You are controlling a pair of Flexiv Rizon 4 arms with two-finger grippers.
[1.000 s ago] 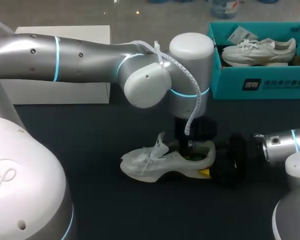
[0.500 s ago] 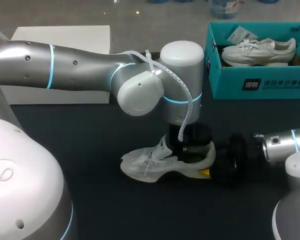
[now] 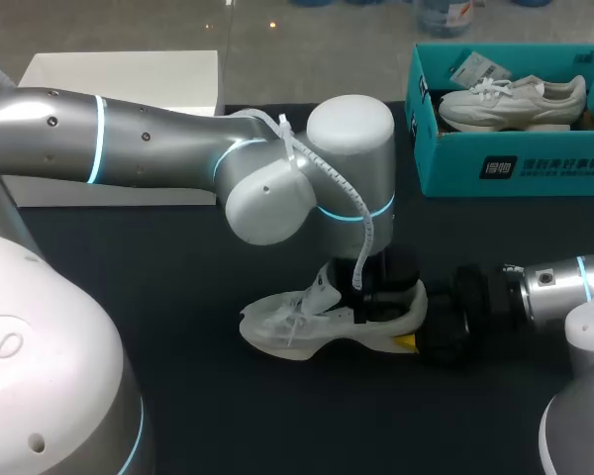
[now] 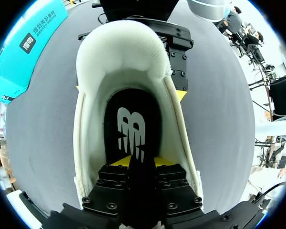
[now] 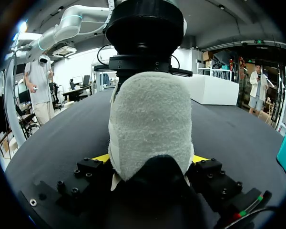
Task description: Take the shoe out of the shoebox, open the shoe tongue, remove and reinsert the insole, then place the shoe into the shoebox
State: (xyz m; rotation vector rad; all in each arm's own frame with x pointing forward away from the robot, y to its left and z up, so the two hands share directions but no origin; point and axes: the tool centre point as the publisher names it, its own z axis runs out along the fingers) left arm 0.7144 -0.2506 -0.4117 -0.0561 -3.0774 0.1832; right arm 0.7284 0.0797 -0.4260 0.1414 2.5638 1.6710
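While the right gripper [image 5: 151, 158] clamps the heel of the white sneaker [image 3: 307, 332] standing on the dark desk [image 3: 178, 297], the left gripper [image 4: 137, 161], down inside it, seems pinched onto the black insole [image 4: 133, 129].

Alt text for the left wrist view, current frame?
Looking straight down into a white shoe, the left pincer is shut on the black insole inside its opening. The right pincer clamps the heel from the far end. The shoe lies on the table, with a teal shoebox nearby.
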